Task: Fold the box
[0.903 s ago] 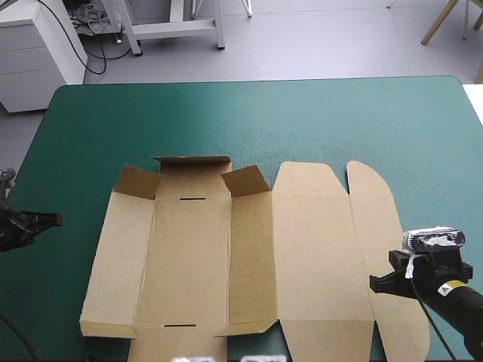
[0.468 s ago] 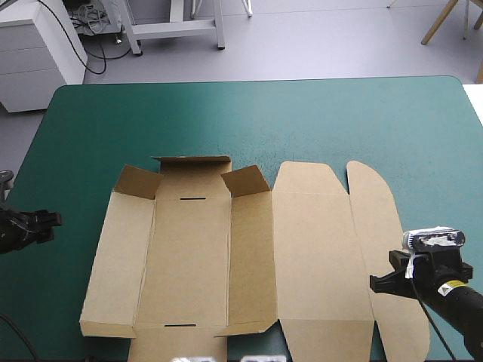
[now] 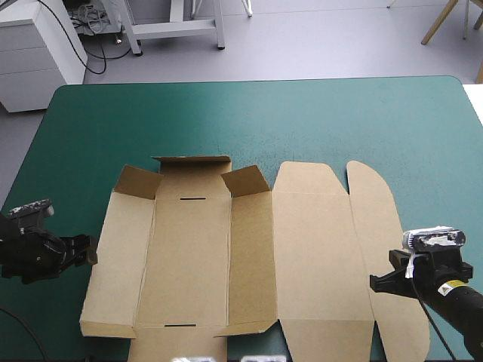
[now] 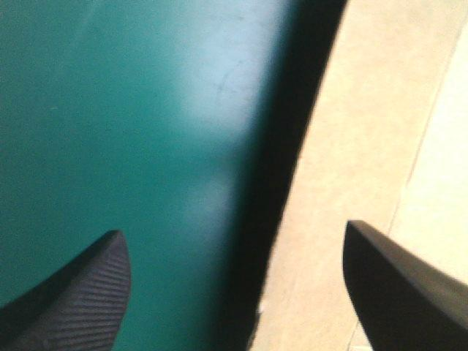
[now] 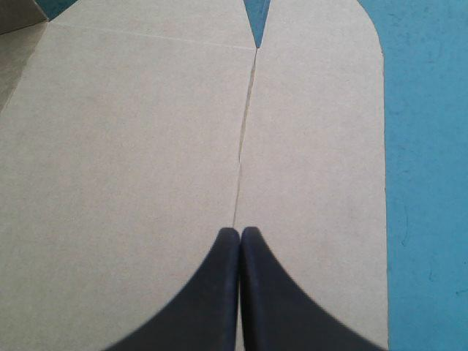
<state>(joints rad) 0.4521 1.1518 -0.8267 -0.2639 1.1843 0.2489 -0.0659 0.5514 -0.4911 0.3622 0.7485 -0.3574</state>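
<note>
While the brown box (image 3: 249,256) is lying mostly flat near the front of the teal-green tabletop (image 3: 249,121), far corner flaps standing up, the left gripper (image 3: 90,253) is hovering just beside the box's left edge, black fingers (image 4: 80,300) standing wide apart. The right gripper (image 5: 240,232) is hanging over the box's rounded right flap, fingers pressed together, gripping nothing.
</note>
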